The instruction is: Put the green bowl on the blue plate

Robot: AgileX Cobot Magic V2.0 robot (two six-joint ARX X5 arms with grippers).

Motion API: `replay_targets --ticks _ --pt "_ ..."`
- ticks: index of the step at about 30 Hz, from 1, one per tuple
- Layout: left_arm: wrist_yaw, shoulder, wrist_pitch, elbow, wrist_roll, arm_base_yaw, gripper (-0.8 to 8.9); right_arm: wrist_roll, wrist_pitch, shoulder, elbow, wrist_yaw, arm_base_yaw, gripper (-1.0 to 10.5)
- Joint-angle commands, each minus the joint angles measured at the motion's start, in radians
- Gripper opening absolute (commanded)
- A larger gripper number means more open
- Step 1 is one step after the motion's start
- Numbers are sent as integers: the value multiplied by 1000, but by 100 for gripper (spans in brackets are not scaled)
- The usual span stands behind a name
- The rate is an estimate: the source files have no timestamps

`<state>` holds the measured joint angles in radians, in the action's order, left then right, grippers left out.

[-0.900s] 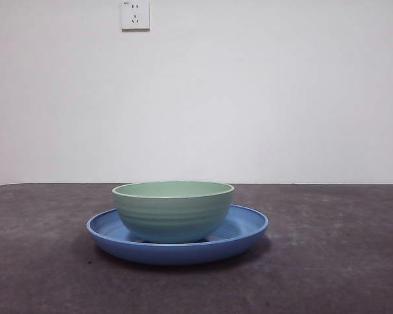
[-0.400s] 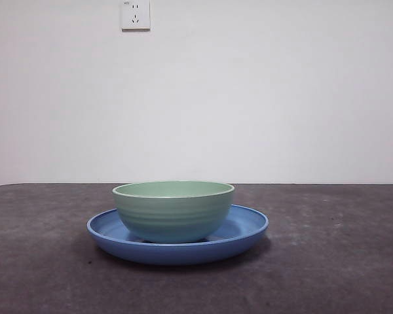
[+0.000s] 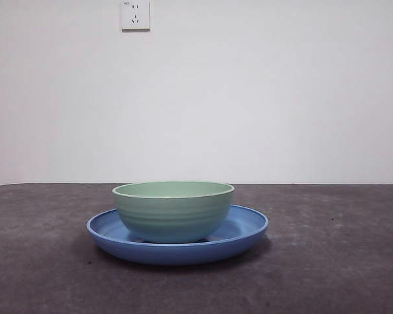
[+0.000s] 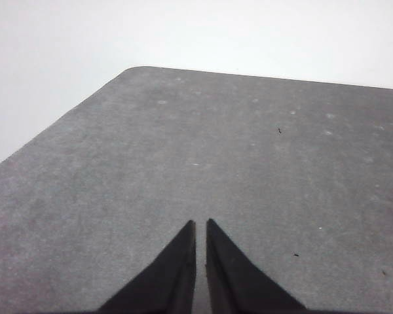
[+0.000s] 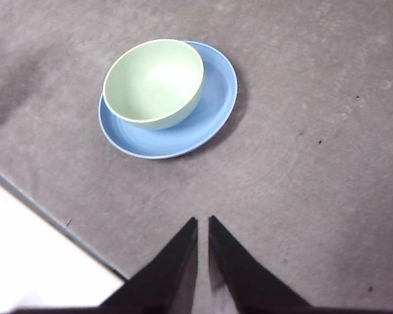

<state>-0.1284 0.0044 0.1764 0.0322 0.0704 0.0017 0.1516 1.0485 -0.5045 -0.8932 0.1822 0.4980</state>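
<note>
Both black two-jawed grippers, left [image 4: 200, 226] and right [image 5: 203, 224], hang clenched on nothing, jaws nearly touching, above a dark grey, lightly speckled matte table [image 3: 327, 261]. The pale mint-green ridged ceramic bowl [image 3: 173, 210] sits upright inside the wide glossy blue plate [image 3: 245, 229], off-centre. Behind rises a plain white wall [image 3: 262, 98] bearing a white socket [image 3: 135, 14].

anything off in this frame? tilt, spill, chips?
Nothing stands out. The pale mint-green ridged ceramic bowl sits upright and level on the glossy blue round plate, set off-centre toward one side but well inside the rim. It looks empty, with no spill or visible chips. Left gripper and right gripper hold nothing.
</note>
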Motion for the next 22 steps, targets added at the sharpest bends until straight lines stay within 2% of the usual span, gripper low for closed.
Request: replay_targets --ticks 1,4,8,11,17,22 --pt "-5 -1 6 -20 6 -2 27 -116 -68 24 1 -6 -71 24" --pt "-5 -1 6 -20 6 -2 27 -150 -268 85 75 -3 -212 24" --pt "-5 -1 6 -20 6 -2 27 -172 -599 204 267 -4 -394 24" --pt "-5 -1 6 -20 6 -2 27 -191 -733 289 419 -3 -491 24" --pt "-5 -1 6 -20 6 -2 27 -194 -868 405 677 -4 -590 24" --pt "-5 -1 6 -20 6 -2 27 -193 -950 470 823 -12 -602 24"
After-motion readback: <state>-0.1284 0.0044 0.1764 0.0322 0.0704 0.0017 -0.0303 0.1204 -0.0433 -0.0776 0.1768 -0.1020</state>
